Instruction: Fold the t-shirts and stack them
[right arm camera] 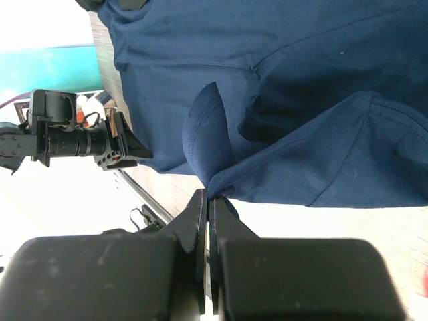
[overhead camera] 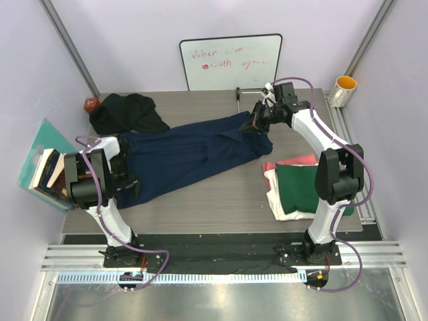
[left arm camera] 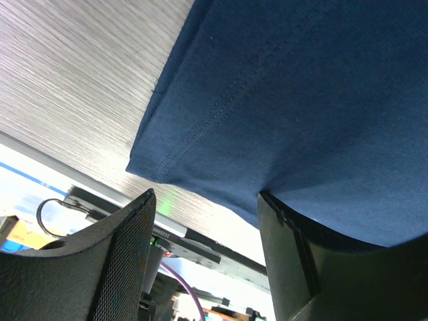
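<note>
- The navy t-shirt (overhead camera: 194, 150) lies stretched slantwise across the middle of the table (overhead camera: 221, 207). One end is near the left front and the other toward the back right, and it is rumpled where a sleeve folds over.
- The right gripper (right arm camera: 208, 194) holds the shirt's far end, its fingers pressed together with a fold of cloth caught at their tips.
- The left gripper (left arm camera: 206, 200) sits at the near hem with its fingers wide apart. The cloth rests against one of them, but nothing is clamped.
- The step in hand looks like spreading this shirt flat before the first fold.
- The next move probably calls for the left fingers to close on the hem corner — then both arms could draw the cloth taut and lay it smooth.
- At the right front, the dark green shirt (overhead camera: 304, 187) lies folded on top of the cream-white shirt (overhead camera: 277, 204) and the pink-red shirt (overhead camera: 297, 160).
- The black shirt (overhead camera: 127, 112) is bunched at the back left, not yet folded.
- The whiteboard (overhead camera: 231, 61) stands behind, apart from it all.
</note>
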`<state>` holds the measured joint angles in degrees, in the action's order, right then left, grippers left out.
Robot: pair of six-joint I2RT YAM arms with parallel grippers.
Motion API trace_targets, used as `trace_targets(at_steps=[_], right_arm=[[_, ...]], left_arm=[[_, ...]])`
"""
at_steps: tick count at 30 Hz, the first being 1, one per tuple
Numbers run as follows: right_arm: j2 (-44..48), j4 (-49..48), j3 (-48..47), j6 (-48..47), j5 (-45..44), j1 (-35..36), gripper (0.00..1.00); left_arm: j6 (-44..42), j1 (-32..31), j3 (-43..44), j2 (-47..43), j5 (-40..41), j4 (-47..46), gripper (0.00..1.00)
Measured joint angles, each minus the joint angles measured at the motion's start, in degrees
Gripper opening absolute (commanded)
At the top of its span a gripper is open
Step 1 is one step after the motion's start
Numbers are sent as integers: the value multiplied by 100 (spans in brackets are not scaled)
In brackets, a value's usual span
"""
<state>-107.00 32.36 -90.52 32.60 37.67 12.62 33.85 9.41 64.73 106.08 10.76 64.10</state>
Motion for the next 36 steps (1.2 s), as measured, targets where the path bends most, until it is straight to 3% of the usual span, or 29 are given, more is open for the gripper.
trace_targets(at_steps=[16, 23, 25, 29, 36], right_arm=[[-468, -114, -566, 256, -212, -17, 1], [-483, -190, -566, 382, -212, -33, 1], [-483, -197, -566, 411, -210, -39, 1], [-503, -203, -566, 476, -197, -39, 1], [-566, -236, -570, 525, -205, -42, 1]], left_arm=[[-144, 203, 2, -20, -129, 105, 62], [-96, 212, -304, -142, -136, -57, 41], [-74, 212, -378, -149, -133, -50, 40], [28, 212, -450, -146, -138, -52, 17], [116, 208, -483, -66, -90, -33, 4]])
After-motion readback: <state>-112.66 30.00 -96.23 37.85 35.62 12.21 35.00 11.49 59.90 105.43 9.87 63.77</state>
